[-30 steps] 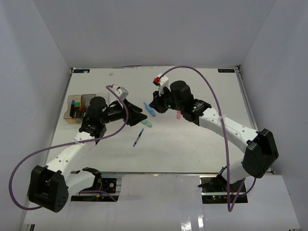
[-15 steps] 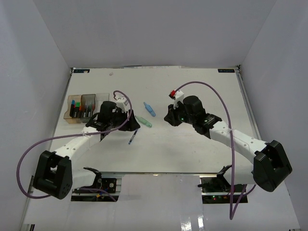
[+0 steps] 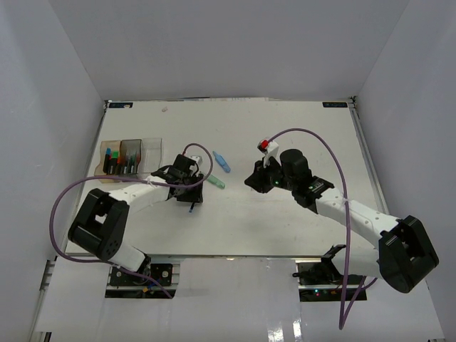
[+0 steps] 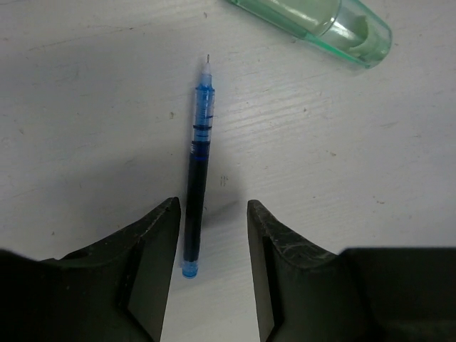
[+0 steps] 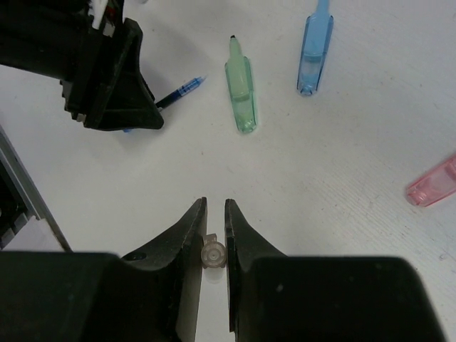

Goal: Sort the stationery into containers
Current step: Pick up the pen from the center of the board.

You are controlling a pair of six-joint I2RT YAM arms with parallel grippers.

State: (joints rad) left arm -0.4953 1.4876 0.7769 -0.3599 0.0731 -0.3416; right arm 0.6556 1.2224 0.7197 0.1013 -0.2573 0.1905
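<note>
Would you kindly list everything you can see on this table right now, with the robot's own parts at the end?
table: one, white, under everything
containers: three joined in a row, amber, grey and clear, far left of the table
highlighters: several, black with coloured caps, standing in the amber and grey boxes; exact count unclear
pen: one, blue, lying flat between the left pincer's fingers
green tapered piece: one, lying just beyond the pen
blue tapered piece: one, lying beside the green one
pink piece: one, lying apart, near the right arm
small pale piece: one, gripped in the right pincer
left pincer: open, straddling the pen
right pincer: shut on the small pale piece
</note>
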